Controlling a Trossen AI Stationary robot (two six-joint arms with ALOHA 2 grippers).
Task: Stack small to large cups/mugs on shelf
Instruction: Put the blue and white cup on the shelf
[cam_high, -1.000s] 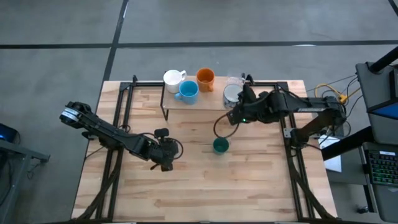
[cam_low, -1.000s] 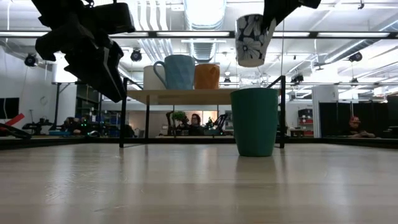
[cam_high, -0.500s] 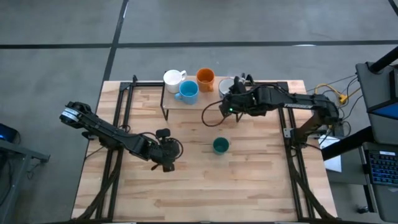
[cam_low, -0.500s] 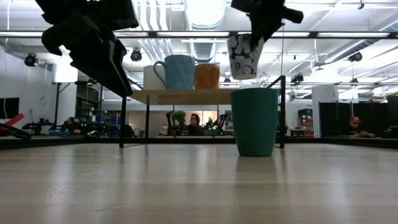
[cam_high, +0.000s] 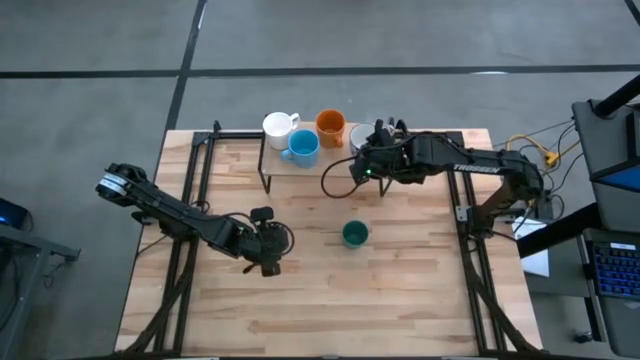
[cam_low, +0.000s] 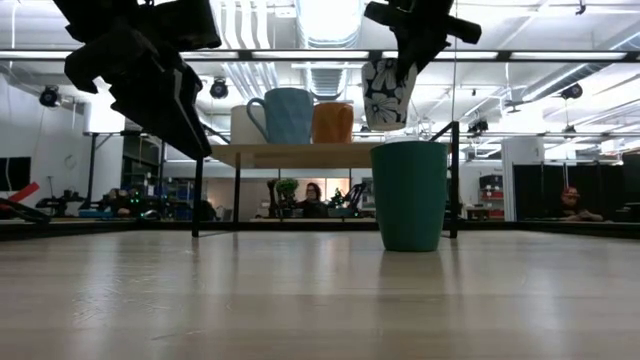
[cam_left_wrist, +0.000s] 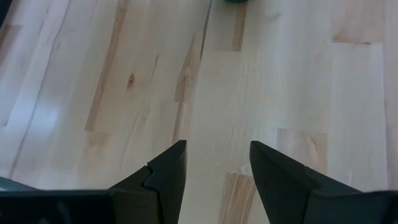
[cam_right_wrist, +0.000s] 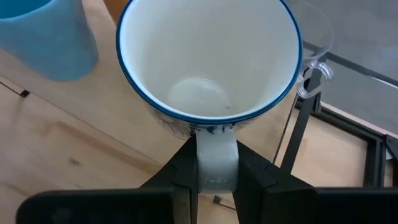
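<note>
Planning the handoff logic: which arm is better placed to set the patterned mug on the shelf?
Right. Its pincer is shut on the patterned mug by the handle, above the shelf. The left pincer hangs open over bare table.

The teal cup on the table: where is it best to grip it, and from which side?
Probably by its rim, from above: the teal cup stands upright, mouth open, with no handle visible and free table around it. The left end effector, open, is the free one.
</note>
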